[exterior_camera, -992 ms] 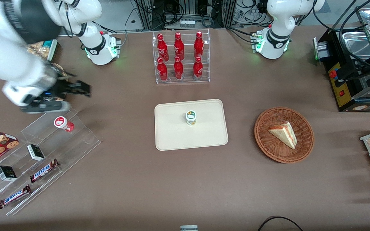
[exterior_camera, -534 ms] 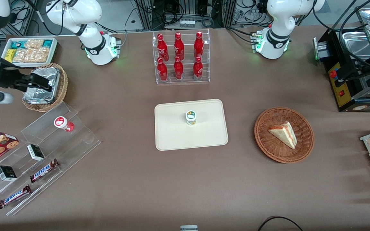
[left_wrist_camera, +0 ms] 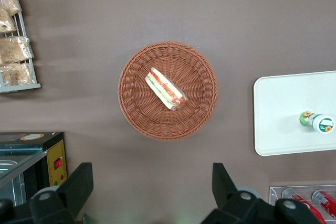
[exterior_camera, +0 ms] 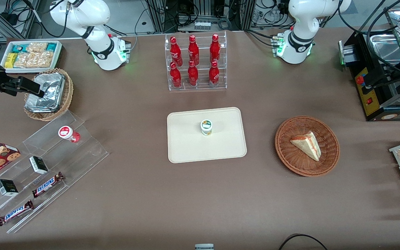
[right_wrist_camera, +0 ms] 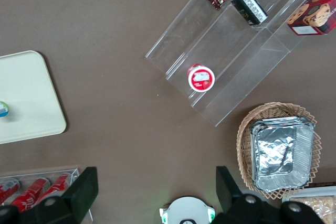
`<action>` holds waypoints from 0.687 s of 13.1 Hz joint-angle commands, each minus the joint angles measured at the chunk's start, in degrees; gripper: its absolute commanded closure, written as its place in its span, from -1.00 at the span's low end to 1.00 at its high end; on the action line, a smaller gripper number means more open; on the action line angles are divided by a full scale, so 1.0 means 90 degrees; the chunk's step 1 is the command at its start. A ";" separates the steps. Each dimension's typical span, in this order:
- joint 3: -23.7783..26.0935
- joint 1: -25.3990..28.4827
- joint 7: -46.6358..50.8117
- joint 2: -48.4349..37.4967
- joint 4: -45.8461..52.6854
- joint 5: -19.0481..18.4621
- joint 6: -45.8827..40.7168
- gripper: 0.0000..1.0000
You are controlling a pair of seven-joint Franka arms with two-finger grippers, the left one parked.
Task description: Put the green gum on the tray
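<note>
Near mid-tray [exterior_camera: 186, 146]: green gum [exterior_camera: 206, 127] upright, well inside the rim. Farther back, rack of red bottles [exterior_camera: 195, 62]; beside, toward the parked arm, sandwich basket [exterior_camera: 307, 146]. End effector [exterior_camera: 30, 87], seemingly spread and empty, above foil basket [exterior_camera: 49, 93]. Bare counter [exterior_camera: 137, 114] between.

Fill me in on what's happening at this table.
The green gum stands upright on the tray, with nothing holding it, so the placing looks done. The right arm's end effector is open and empty, up at the working arm's end of the table, over the wicker basket of foil containers. The red-lidded bottle sits untouched on the clear acrylic rack.
</note>
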 commanded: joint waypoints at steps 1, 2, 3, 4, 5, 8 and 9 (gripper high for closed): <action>0.0058 -0.0029 -0.0033 0.0094 0.0152 -0.0141 -0.0053 -1.00; 0.0058 -0.0019 -0.0043 0.0182 0.0191 -0.0141 -0.0033 -1.00; 0.0048 0.0001 -0.0043 0.0280 0.0346 -0.0161 0.0006 -1.00; 0.0058 0.0020 -0.0043 0.0387 0.0483 -0.0267 0.0035 -1.00; 0.0058 0.0030 -0.0052 0.0475 0.0610 -0.0317 0.0142 -1.00; 0.0058 0.0020 -0.0373 0.0690 0.0767 -0.0317 0.0328 -1.00; 0.0058 0.0020 -0.0336 0.0729 0.0797 -0.0288 0.0367 -1.00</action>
